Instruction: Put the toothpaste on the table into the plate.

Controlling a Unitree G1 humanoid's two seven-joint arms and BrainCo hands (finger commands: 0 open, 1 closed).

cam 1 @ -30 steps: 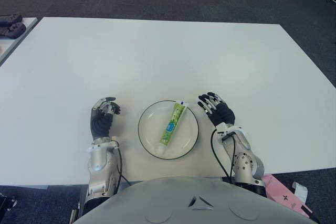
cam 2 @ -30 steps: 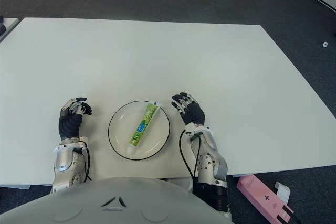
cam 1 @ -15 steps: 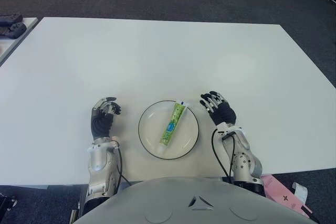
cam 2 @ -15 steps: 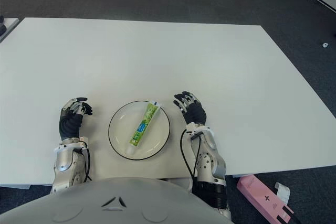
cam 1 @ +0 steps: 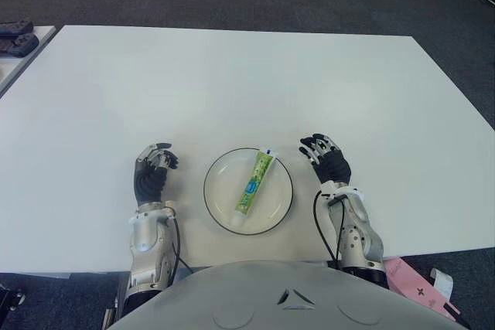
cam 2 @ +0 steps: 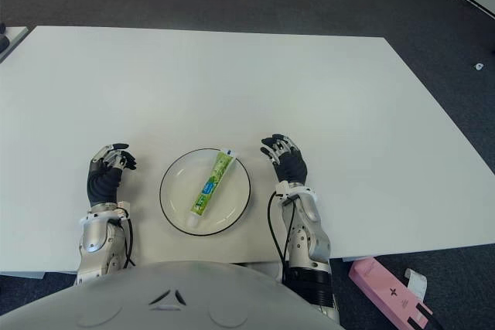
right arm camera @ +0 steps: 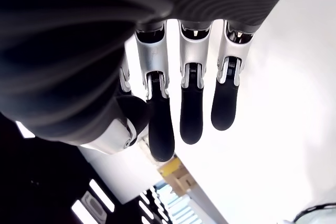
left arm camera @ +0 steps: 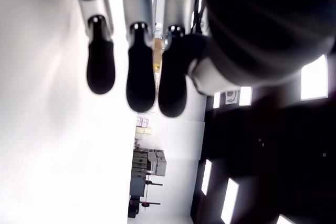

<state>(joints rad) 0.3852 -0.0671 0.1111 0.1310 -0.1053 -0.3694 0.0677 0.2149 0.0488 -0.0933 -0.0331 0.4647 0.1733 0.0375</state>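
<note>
I see the green toothpaste (cam 1: 254, 183) lying inside the white plate (cam 1: 220, 210), flat end on the far rim. The plate sits on the white bench (cam 1: 232, 83). My right robot hand (cam 1: 326, 163) is just right of the plate, fingers loosely extended, holding nothing. My left robot hand (cam 1: 152, 171) is left of it, fingers relaxed, empty.
</note>
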